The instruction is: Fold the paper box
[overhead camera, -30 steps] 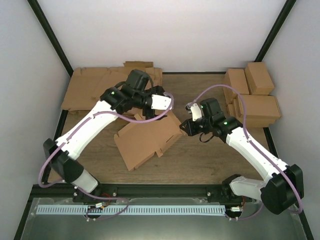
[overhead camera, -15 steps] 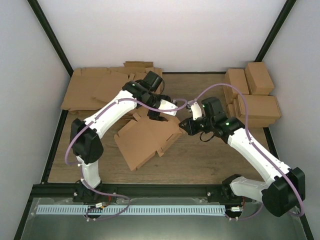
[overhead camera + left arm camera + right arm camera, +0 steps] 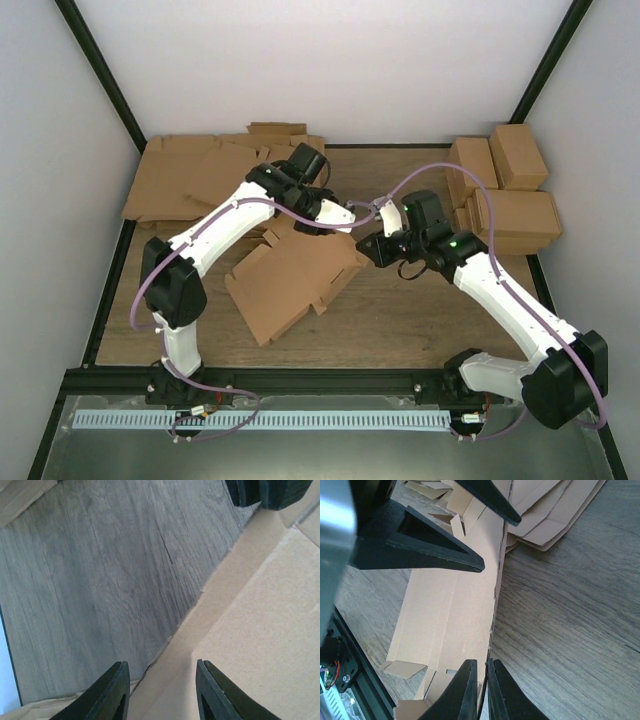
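One paper box [image 3: 290, 280] is pinched by the right hand [image 3: 481, 670].

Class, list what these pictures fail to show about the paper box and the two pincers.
1. Top view: far corner of the paper box, hidden under the left pincer and right pincer.
2. Left wrist view: most of the box, cut off at the right and bottom edges.
3. Right wrist view: the pinched edge, hidden between the right pincer's fingers.

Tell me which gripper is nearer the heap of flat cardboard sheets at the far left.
Left. The left gripper is just off the heap's near right corner, over the paper box's far edge; the right gripper sits farther right, shut on that box's right edge.
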Tool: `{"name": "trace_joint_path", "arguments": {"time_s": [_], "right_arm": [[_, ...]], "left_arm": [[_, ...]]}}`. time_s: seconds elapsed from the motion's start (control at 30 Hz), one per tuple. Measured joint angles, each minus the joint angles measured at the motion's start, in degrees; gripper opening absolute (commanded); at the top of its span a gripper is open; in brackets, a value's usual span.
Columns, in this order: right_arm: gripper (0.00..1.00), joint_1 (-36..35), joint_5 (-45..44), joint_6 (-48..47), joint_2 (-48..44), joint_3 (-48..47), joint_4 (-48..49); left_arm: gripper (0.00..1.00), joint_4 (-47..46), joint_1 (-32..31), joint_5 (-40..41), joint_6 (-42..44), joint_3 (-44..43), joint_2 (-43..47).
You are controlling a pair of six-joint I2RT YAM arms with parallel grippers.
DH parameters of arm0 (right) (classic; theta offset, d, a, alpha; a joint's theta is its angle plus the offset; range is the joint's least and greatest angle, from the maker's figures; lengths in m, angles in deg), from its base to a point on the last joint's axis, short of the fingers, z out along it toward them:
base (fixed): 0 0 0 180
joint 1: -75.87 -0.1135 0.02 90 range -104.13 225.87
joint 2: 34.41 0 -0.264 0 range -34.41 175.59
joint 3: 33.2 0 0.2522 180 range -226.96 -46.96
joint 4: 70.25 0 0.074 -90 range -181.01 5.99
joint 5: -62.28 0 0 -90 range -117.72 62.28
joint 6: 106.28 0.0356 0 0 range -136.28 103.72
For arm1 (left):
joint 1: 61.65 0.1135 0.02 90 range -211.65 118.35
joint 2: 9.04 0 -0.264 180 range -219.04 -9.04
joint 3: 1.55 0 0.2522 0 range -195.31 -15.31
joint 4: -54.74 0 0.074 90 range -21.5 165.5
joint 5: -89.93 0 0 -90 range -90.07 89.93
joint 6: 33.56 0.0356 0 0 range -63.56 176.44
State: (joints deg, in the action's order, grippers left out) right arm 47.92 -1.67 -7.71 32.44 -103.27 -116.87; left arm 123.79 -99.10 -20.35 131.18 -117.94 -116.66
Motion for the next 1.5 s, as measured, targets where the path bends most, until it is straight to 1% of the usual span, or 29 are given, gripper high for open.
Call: {"name": "trace_joint_path", "arguments": {"time_s": [0.13,0.23,0.27,0.47,0.6,0.63,0.67,0.7,0.77,0.83,0.87,0.97,1.0,1.03,1.1,1.13,1.17,1.23,1.33,1.43,1.5], "right_arm": [[0.09,0.00,0.00,-0.02,0.13,-0.20,0.04],[0.12,0.00,-0.04,-0.04,0.28,-0.52,0.24],[0.15,0.00,-0.09,-0.04,0.39,-0.66,0.35],[0.32,0.00,-2.25,1.75,0.72,-0.85,0.87],[0.41,0.00,-4.74,5.81,0.11,2.84,4.59],[0.44,0.00,-5.20,6.84,-0.02,4.48,5.44],[0.47,-0.02,-5.77,7.85,-0.02,6.38,6.34],[0.49,0.00,-6.21,8.83,0.20,7.96,6.80],[0.53,0.00,-6.82,10.23,1.40,10.27,7.63],[0.54,0.00,-6.97,10.99,3.17,11.10,8.59],[0.54,0.00,-7.04,11.19,4.26,11.28,9.31],[0.54,0.00,-7.08,11.04,7.52,11.28,11.21],[0.54,0.00,-7.08,10.86,8.81,11.28,11.76],[0.53,0.00,-7.10,10.67,9.99,11.28,12.13],[0.53,-0.02,-7.15,10.29,13.16,11.28,13.11],[0.53,0.00,-7.15,10.16,14.69,11.28,13.40],[0.53,-0.02,-7.15,10.10,16.11,11.28,13.64],[0.52,-0.02,-6.97,9.86,18.43,11.28,14.12],[0.50,-0.02,-6.27,9.20,20.24,11.26,15.06],[0.50,0.00,-5.22,8.59,21.18,11.15,15.89],[0.50,-0.02,-4.66,8.20,22.05,10.95,16.44]], "left_arm": [[0.25,-0.28,-0.92,2.43,0.52,1.05,0.02],[0.09,-0.57,-2.29,5.14,0.66,2.16,0.39],[0.06,-0.55,-2.80,6.05,0.87,2.62,0.68],[0.06,-1.81,-4.61,9.62,0.39,5.49,4.17],[0.07,-4.15,-4.59,10.27,-3.91,8.57,7.41],[0.06,-5.20,-4.61,10.45,-6.38,9.62,8.20],[0.11,-6.34,-4.61,10.73,-9.73,10.47,8.81],[0.13,-7.41,-4.68,11.08,-13.40,10.88,9.16],[0.13,-9.70,-4.70,12.02,-21.09,11.15,9.40],[0.13,-11.91,-4.70,13.00,-29.49,11.39,9.46],[0.15,-13.29,-4.70,13.84,-34.53,12.00,9.70],[0.33,-16.24,-4.72,16.61,-46.49,16.26,12.15],[0.34,-17.81,-4.72,18.32,-51.39,19.12,13.92],[0.38,-18.38,-4.72,19.58,-54.95,21.14,15.41],[0.51,-20.24,-4.70,21.81,-64.17,26.47,19.69],[0.57,-20.44,-4.70,22.27,-66.60,27.91,21.20],[0.61,-21.00,-4.72,22.97,-71.10,30.01,23.47],[0.62,-21.20,-4.72,23.23,-78.42,32.81,27.17],[0.59,-22.05,-4.70,22.40,-87.62,36.35,30.64],[0.57,-24.15,-4.70,20.46,-95.56,43.32,32.72],[0.57,-25.00,-4.70,19.21,-99.16,48.37,33.03]]}}
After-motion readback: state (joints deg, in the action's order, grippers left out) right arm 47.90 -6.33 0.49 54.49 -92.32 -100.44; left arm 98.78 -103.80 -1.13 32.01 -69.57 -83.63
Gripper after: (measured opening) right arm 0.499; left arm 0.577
